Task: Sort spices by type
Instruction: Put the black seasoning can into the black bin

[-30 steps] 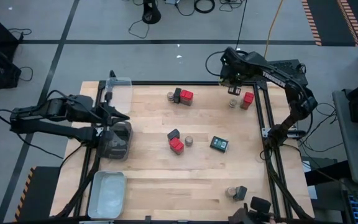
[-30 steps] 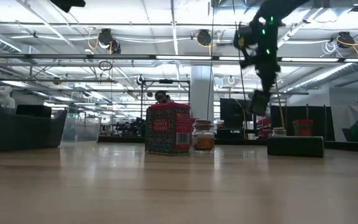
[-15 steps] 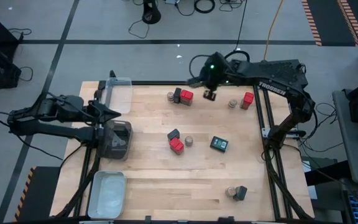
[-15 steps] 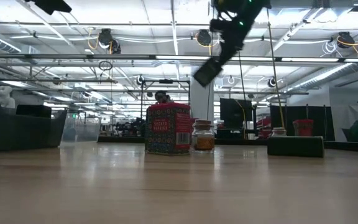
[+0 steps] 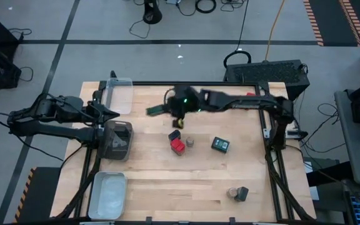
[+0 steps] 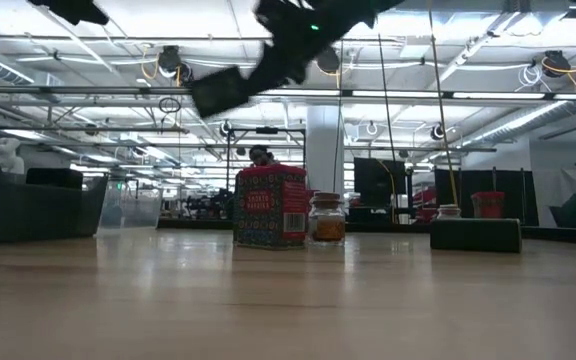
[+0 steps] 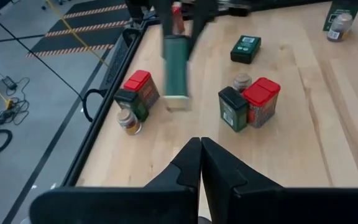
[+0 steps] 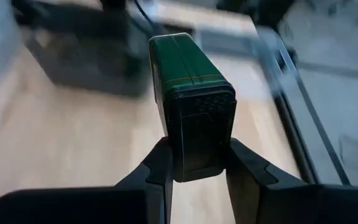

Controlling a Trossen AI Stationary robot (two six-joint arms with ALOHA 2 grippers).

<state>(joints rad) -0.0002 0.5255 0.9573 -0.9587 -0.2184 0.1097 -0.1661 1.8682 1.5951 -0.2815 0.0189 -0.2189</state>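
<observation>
The right gripper (image 8: 194,163), pinching a dark green tin (image 8: 191,87) aloft by one end, long axis pointing toward the dark tray (image 5: 116,139), is farther from it than the pressed-shut left gripper (image 7: 200,163).

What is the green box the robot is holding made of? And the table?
The green tin looks like painted metal: smooth, slightly glossy, with crisp folded edges and a thin gold line. The table looks like pale wood, with visible plank seams and grain.
</observation>
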